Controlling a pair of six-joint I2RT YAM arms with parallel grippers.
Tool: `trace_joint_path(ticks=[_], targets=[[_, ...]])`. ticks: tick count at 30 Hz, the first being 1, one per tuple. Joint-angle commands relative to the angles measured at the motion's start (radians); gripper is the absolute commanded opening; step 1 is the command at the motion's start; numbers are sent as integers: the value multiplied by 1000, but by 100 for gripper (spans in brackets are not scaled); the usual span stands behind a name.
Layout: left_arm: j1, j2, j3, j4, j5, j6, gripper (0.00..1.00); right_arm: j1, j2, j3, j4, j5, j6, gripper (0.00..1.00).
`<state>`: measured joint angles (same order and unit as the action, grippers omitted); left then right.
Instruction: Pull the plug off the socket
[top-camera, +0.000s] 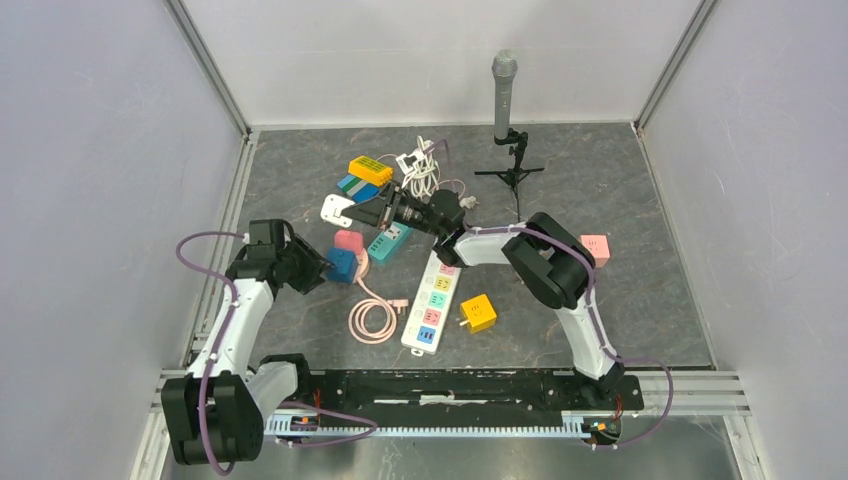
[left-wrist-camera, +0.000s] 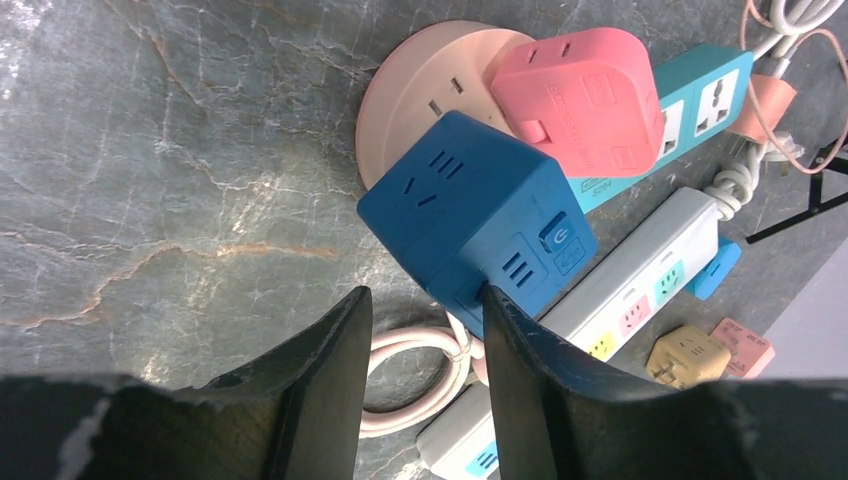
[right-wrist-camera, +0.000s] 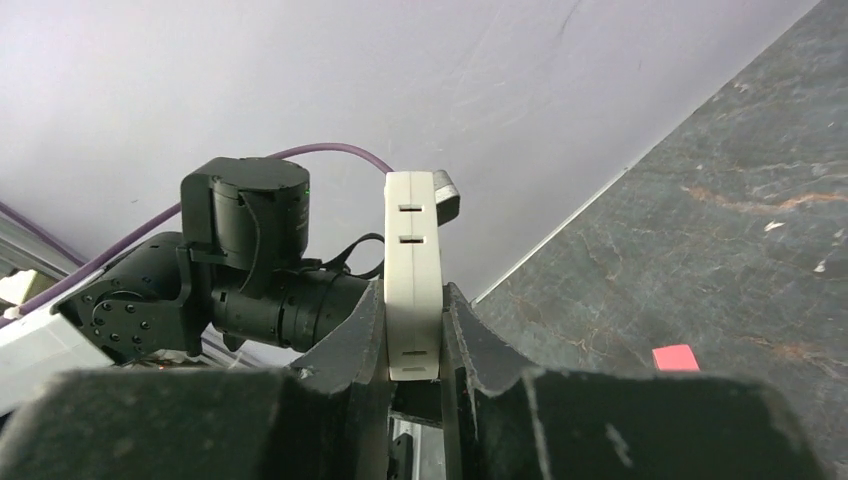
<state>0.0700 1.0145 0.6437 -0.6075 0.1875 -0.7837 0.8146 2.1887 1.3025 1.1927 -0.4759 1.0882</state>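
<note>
The grey stone table (top-camera: 620, 190) carries a clutter of sockets and cables. The right arm (top-camera: 545, 265) reaches across the middle of it, and the left arm (top-camera: 240, 310) angles in from the left edge.

A long white power strip (top-camera: 432, 300) lies near the centre, with a teal power strip (left-wrist-camera: 700, 100) beyond it. Just left of the teal strip sits a round pink socket (left-wrist-camera: 420, 85) with a pink adapter (left-wrist-camera: 580, 100) on top. A blue cube socket (left-wrist-camera: 470, 210) stands against the disc's near side.

The left gripper (left-wrist-camera: 423, 295) is low at the blue cube with its jaws parted and nothing between them. The cube's corner meets one finger (whether it actually touches, I cannot tell).

The right gripper (right-wrist-camera: 413, 292) is clamped tight on the white plug (right-wrist-camera: 412, 250), a flat slotted block. The plug is held broad face up, clear of the table and free of any socket. From above, it hangs left of the teal strip.
</note>
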Motion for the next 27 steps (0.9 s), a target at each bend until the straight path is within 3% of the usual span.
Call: trace_joint_path(ticks=[1, 8, 12, 16, 19, 23, 27], targets=[[2, 15, 62, -71, -55, 53, 53, -13, -165, -58, -57, 36, -157, 0], [2, 23, 271, -91, 60, 110, 63, -33, -397, -253, -291, 142, -423, 0], [4, 25, 342, -138, 53, 158, 70, -49, -540, -380, -498, 277, -565, 0], [5, 7, 377, -195, -22, 232, 85, -66, -674, -468, -749, 478, -677, 0], [5, -20, 387, -229, -112, 272, 100, -81, -769, -519, -924, 657, -698, 0], [5, -41, 435, -292, -92, 270, 100, -109, -871, -556, -1159, 812, -623, 0], [5, -60, 414, -255, -36, 237, 100, -137, -940, -613, -1269, 819, -568, 0]])
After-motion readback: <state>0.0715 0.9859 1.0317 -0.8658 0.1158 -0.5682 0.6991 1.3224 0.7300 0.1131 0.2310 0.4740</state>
